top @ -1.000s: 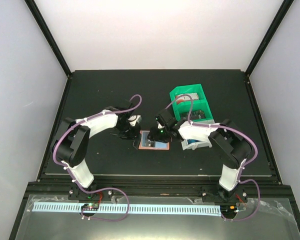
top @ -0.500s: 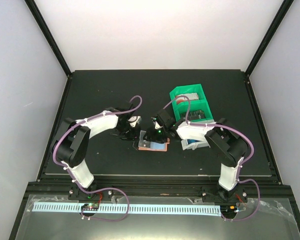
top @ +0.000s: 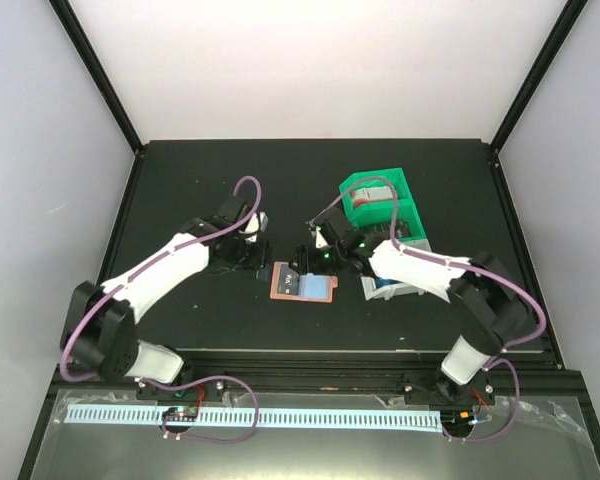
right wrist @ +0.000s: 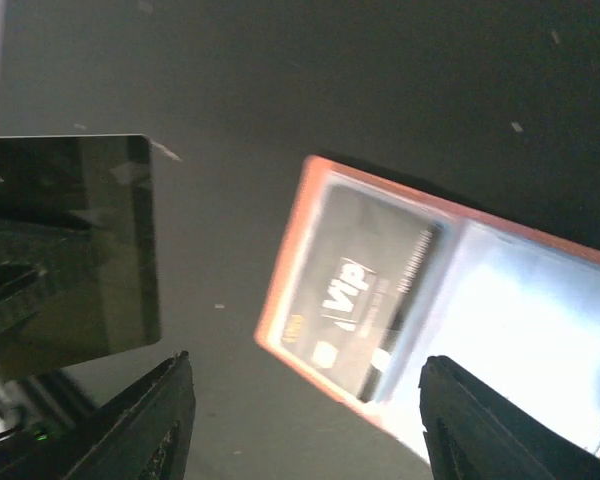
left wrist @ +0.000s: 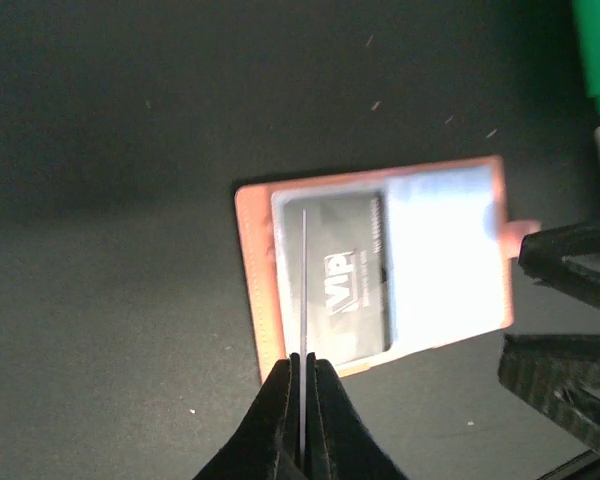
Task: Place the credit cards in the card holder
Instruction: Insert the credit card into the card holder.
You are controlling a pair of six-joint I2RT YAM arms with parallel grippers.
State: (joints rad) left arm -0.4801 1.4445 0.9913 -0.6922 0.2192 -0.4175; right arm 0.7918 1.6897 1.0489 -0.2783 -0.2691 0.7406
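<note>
Left end effector (left wrist: 303, 385): clamped on a dark credit card (left wrist: 304, 280), held edge-on. The card holder (left wrist: 255, 250) is just ahead, flat near mid-counter (top: 180, 180), its long axis crosswise to the card. Right end effector (right wrist: 305, 400): spread wide, empty, above it.

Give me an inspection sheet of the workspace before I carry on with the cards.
Surface: black table, light specks.
Job's things: card holder lying flat, VIP card inside; dark card off the table.
Clutter: green-and-white tray right of the holder, farther back.
Grippers: left gripper shut on the dark card; right gripper open above the holder.
Cables: purple cable looped along each arm.
Surroundings: white walls, black frame posts.
</note>
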